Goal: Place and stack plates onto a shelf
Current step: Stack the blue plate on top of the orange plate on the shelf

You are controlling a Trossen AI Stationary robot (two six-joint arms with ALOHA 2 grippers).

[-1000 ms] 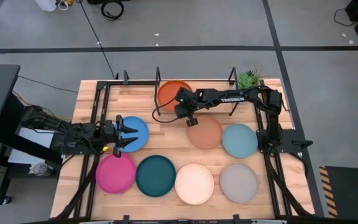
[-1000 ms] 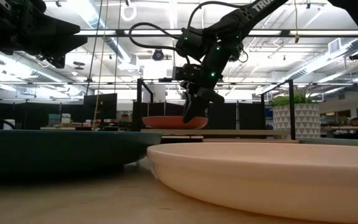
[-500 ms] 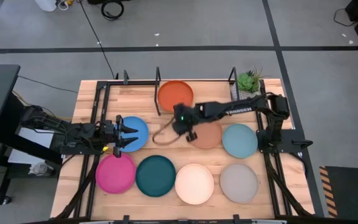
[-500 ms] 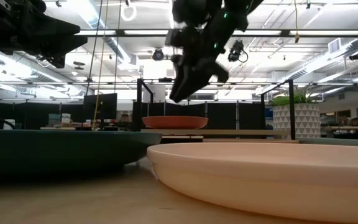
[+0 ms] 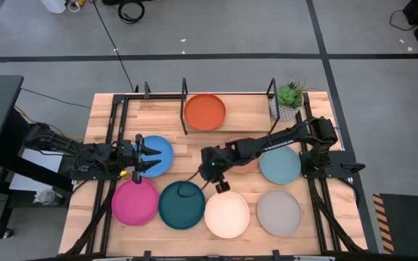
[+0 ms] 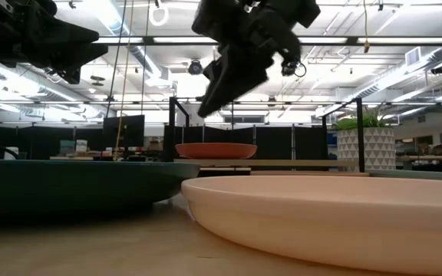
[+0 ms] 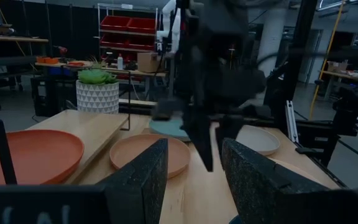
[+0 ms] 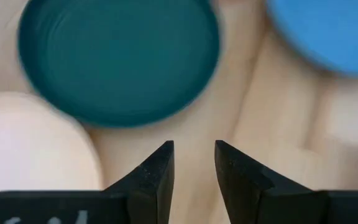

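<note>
Above the table's middle: the right gripper (image 5: 218, 176) hung in the air, over bare wood between the dark teal plate (image 5: 181, 204) and the tan plate (image 5: 244, 161).
Right gripper state: fingers (image 8: 156, 168) a little apart with nothing between them; bare wood showed through the gap in the right wrist view.
Below the right gripper: the dark teal plate and the cream plate (image 5: 227, 214) lay just under and ahead of it, side by side on the table (image 5: 158, 116), none touched.
Behind the right gripper: the tan plate was partly covered by the right arm, and the light blue plate (image 5: 280, 164) lay beside it, toward the arm's base.
Left gripper: the left gripper (image 5: 151, 156) hovered over the blue plate (image 5: 157, 155), fingers (image 7: 138, 180) spread, holding nothing.
Near the left gripper: the magenta plate (image 5: 135, 201) lay just beside the blue one, toward the table's front edge.
Shelf: the black-rod shelf (image 5: 184, 107) stood at the far edge, well apart from both grippers.
On the shelf: the orange plate (image 5: 205, 112) sat alone; from the low view it seemed to rest flat on the board, though the contact was hard to make out.
Far from both grippers: the grey plate (image 5: 279, 212) lay at the front right, and a potted plant (image 5: 289, 96) stood at the shelf's right end.
</note>
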